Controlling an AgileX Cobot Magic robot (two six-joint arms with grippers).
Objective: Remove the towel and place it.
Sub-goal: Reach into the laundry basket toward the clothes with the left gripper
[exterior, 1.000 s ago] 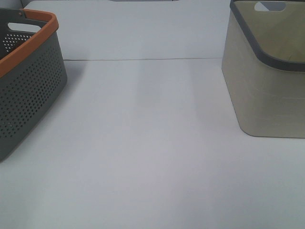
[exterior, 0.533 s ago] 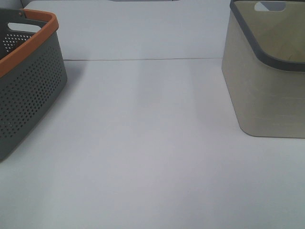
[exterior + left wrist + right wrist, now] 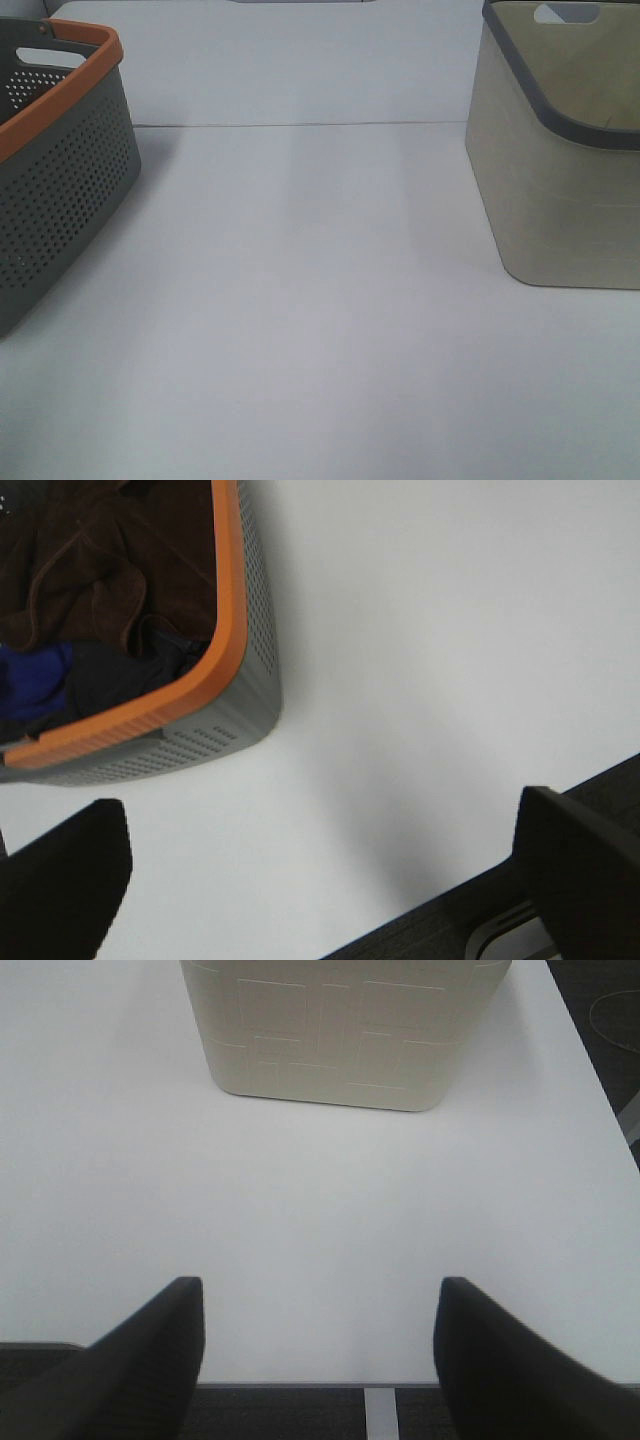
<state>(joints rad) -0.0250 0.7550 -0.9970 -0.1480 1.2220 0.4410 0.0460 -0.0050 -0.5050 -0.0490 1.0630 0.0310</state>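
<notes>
Above the near edge of the worktop (image 3: 420,680), the left pincer (image 3: 320,880) hangs wide open, empty; the right pincer (image 3: 325,1360) also gapes, holding nothing. On the left, the towel (image 3: 110,560) lies crumpled inside the orange-rimmed grey basket (image 3: 228,630), beside blue cloth (image 3: 30,680).

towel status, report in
Left end effector open, empty, outside the orange-rimmed basket. Right end effector open, empty. Towel bunched inside basket, blue cloth beside it, nothing seen on top.
</notes>
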